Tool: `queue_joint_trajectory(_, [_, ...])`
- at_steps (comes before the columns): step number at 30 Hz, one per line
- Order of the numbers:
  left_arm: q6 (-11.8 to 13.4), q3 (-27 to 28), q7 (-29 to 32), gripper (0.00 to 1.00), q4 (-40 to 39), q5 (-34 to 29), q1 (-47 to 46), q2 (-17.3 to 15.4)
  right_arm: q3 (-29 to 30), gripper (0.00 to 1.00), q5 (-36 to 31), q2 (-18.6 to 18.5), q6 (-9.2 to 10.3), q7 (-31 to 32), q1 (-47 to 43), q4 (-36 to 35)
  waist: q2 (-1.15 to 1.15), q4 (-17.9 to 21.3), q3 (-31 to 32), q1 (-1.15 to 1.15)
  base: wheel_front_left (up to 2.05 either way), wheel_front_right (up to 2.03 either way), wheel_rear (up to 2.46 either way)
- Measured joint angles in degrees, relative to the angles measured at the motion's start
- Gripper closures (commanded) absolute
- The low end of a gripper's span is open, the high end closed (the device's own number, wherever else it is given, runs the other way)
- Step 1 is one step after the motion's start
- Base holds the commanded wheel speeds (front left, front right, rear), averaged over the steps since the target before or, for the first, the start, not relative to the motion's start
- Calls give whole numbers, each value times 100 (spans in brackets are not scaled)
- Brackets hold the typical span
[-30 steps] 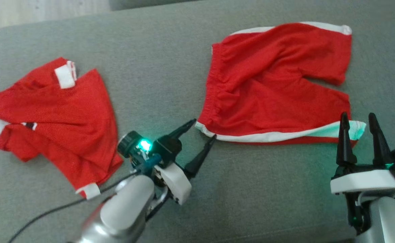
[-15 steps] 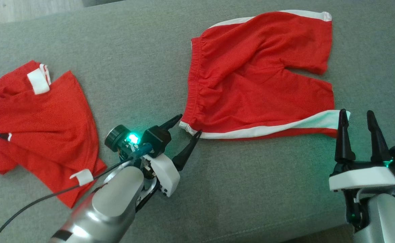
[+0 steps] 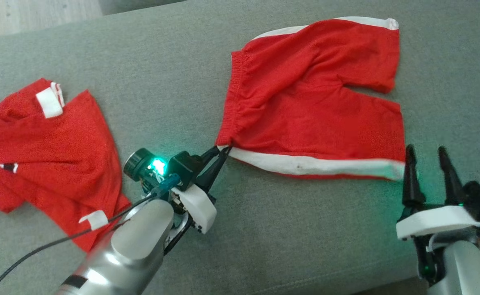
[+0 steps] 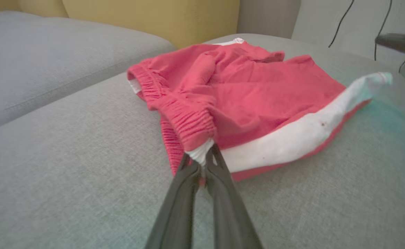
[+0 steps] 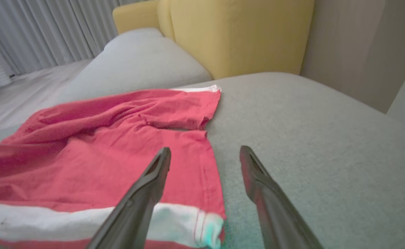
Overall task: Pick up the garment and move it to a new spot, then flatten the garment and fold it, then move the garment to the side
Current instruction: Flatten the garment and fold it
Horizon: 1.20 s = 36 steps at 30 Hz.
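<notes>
Red mesh shorts with a white side stripe and gathered elastic waistband [image 3: 313,102] are lying mostly flat on the grey fabric sofa cushion [image 3: 305,229], legs pointing toward the robot's right. The left gripper [image 3: 219,155] is pinching the near waistband corner, its dark fingers pressed together on the tip of the white stripe [image 4: 202,155]. The bite is looking small, only the very edge of the cloth. The right gripper [image 3: 425,149] is hovering with fingers spread wide and nothing between them, just beside the hem end of the same stripe [image 5: 188,221]. Likely trouble: the thin pinch may be slipping off the corner once the shorts are being lifted, since the whole weight would be hanging from one point. A one-sided lift would also be bunching the fabric and dragging the far leg. The right fingers may be closing on cushion rather than hem if they are descending short of the edge. A crumpled red shirt with white cuffs [image 3: 47,147] is lying well apart to the left, and the black cable [image 3: 39,250] is trailing near it, so a leftward carry risks snagging either.
</notes>
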<state>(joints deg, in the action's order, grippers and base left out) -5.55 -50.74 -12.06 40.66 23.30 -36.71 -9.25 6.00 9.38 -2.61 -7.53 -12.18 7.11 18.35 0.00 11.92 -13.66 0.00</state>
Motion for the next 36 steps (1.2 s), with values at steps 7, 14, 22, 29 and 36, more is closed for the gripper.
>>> queue_joint_trajectory(7, [102,13,-70,100,-138,-1,16,37,196,0,-197,3,0,632,-1,264,0,-119,14,0,0,0,0])
queue_joint_trajectory(14, [152,-36,-114,100,-234,-2,22,57,76,0,-164,3,0,1198,-37,388,0,-189,-43,0,0,0,0])
queue_joint_trajectory(22, [156,-89,-115,100,-272,-1,24,64,-175,0,-81,4,0,1699,-275,369,0,-162,-10,0,0,0,0])
queue_joint_trajectory(29, [172,-107,-123,100,-274,49,58,96,-134,0,-155,4,0,2104,-383,240,0,-144,89,0,0,0,0])
queue_joint_trajectory(36, [203,-122,-169,100,-270,93,89,131,-135,20,-155,4,0,2264,-567,94,0,-136,144,0,0,0,0])
